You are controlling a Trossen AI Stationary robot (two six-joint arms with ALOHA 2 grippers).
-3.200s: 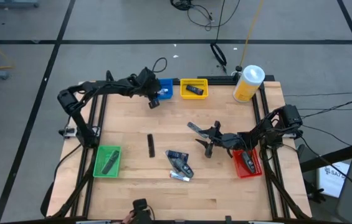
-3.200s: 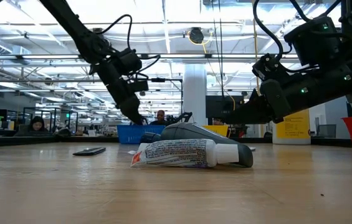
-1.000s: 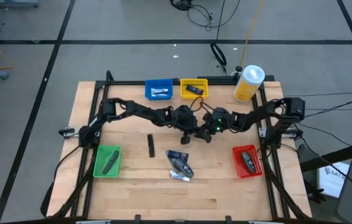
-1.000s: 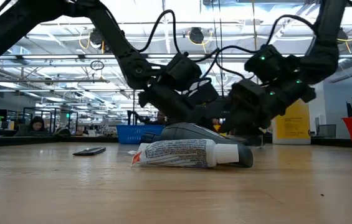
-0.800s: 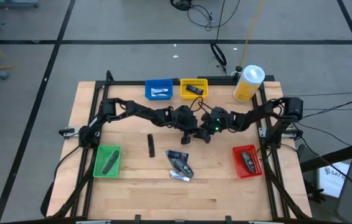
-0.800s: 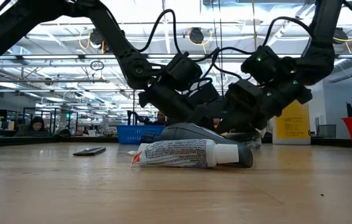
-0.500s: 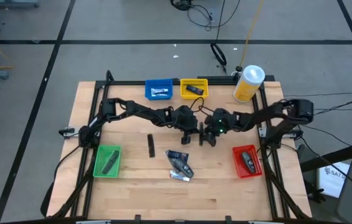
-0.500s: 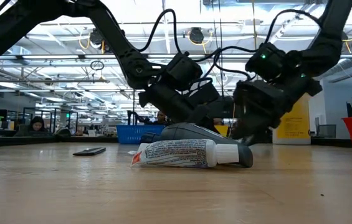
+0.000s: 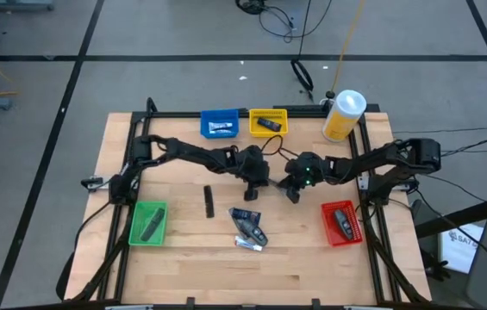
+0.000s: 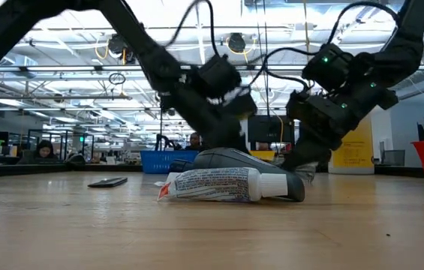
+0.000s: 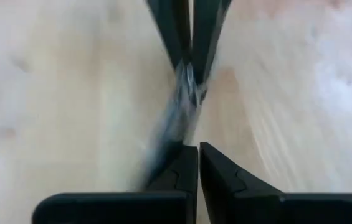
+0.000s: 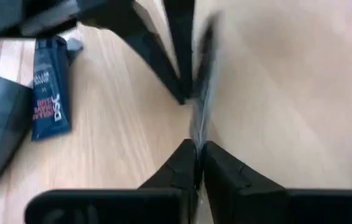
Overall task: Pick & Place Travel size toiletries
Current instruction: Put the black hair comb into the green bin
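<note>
A thin silver-grey sachet (image 11: 188,93) shows edge-on between my two grippers at the table's middle, and also in the right wrist view (image 12: 195,118). My right gripper (image 9: 289,188) is shut on it. My left gripper (image 9: 261,180) is shut, its tips (image 11: 199,155) at the sachet's other end. A dark blue tube (image 12: 48,87) and a white tube (image 10: 223,184) lie in a small heap (image 9: 248,228) on the table nearer the front. A dark stick (image 9: 209,202) lies flat to its left. My right gripper pinches one end of the sachet (image 12: 195,138) between its two fingers (image 11: 210,37). It comes from the table's right, slanting down. The sachet stands on edge and runs on toward my left gripper. My left gripper's shut fingers (image 12: 179,68) lie beside the sachet's other end; I cannot tell whether they touch it.
Blue bin (image 9: 220,126) and yellow bin (image 9: 268,123) stand at the far edge, green bin (image 9: 148,223) at the near left, red bin (image 9: 340,223) at the near right, each with an item inside. A yellow canister (image 9: 344,115) stands at the far right corner.
The two grippers stood apart. My left gripper has moved in from near the blue bin to the table's middle. My right gripper has tipped more upright and come down slightly toward the table, with the sachet at its tips.
</note>
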